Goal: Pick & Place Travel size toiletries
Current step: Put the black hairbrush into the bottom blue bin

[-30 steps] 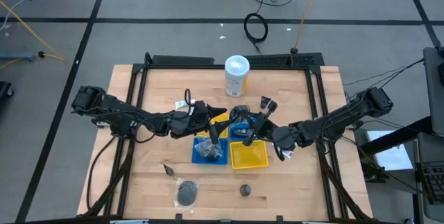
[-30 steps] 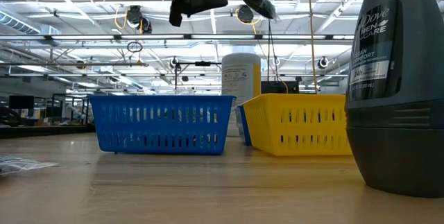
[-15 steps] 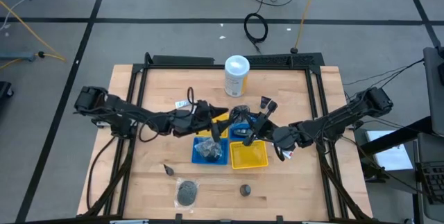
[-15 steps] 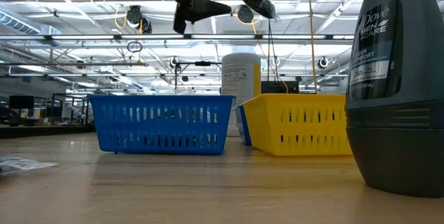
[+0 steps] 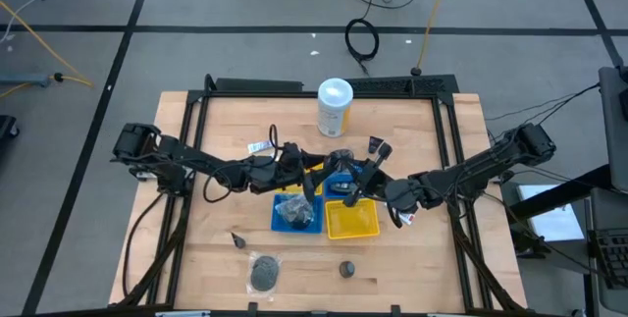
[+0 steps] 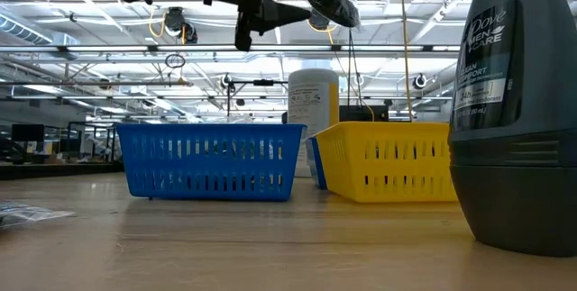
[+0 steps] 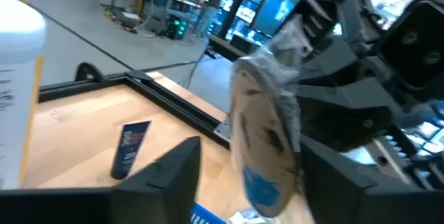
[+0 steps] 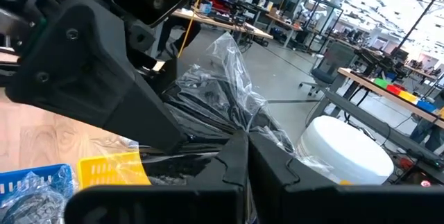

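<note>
Your right gripper (image 8: 239, 156) has its fingers pressed together on the clear wrapper of a bagged mesh puff (image 8: 222, 85), which it holds in the air above the trays. Your left gripper (image 7: 243, 175) faces it with fingers parted, one on either side of the puff's flat face (image 7: 267, 134); whether they touch the wrapper you cannot tell. In the high view the two grippers meet over the far edge of the blue tray (image 5: 278, 221), with the yellow tray (image 5: 353, 224) just beside it under the right arm, so there is little room between the arms there. Beyond the fingers stand the white canister (image 5: 335, 107) and a small dark tube (image 5: 378, 147) upright on bare wood, with open table around them. Nearer the table's front edge lie another mesh puff (image 5: 264, 273), a small black piece (image 5: 237, 240) and a dark deodorant (image 5: 345, 270), all well apart from the grippers. The blue tray already holds dark bagged items, too tangled to tell apart. In the low view the deodorant (image 6: 514, 111) is cut off at the picture's edge and hides the table behind it.
</note>
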Controlling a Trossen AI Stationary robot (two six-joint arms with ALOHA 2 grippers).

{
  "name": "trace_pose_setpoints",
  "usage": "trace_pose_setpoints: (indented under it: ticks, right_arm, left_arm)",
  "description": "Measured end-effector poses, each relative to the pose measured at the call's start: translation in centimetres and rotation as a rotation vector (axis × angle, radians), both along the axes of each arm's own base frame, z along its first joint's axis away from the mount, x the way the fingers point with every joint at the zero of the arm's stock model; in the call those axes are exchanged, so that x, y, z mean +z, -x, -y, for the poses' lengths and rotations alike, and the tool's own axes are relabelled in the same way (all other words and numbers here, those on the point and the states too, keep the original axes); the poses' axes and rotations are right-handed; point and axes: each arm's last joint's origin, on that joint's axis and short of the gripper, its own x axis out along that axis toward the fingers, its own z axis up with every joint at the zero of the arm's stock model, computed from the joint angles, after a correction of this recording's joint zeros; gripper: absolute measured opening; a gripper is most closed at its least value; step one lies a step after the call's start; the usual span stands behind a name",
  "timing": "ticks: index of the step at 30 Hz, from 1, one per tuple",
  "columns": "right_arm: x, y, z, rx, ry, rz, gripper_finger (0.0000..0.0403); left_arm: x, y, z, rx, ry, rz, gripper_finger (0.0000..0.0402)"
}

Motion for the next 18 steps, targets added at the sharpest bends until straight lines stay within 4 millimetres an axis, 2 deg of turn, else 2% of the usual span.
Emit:
trace_pose_setpoints:
  ticks: [6, 7, 12, 18]
  right_arm:
    - [-0.01, -0.1, -0.15, 0.058, -0.011, -0.002, 0.0]
    - [0.03, -0.1, -0.18, 0.074, -0.014, -0.002, 0.0]
    - [-0.15, -0.1, -0.21, 0.092, -0.009, -0.023, 0.0009]
    - [-0.17, -0.06, -0.33, 0.088, 0.026, -0.044, 0.0073]
  left_arm:
    - [-0.12, -0.03, 0.12, -0.044, -0.046, -0.023, 0.0034]
    - [-0.17, -0.02, 0.13, -0.048, -0.053, -0.028, 0.002]
    - [-0.47, -0.02, 0.06, -0.046, -0.054, -0.059, 0.0014]
    - [-0.83, 0.06, 0.07, -0.052, -0.059, -0.109, 0.0011]
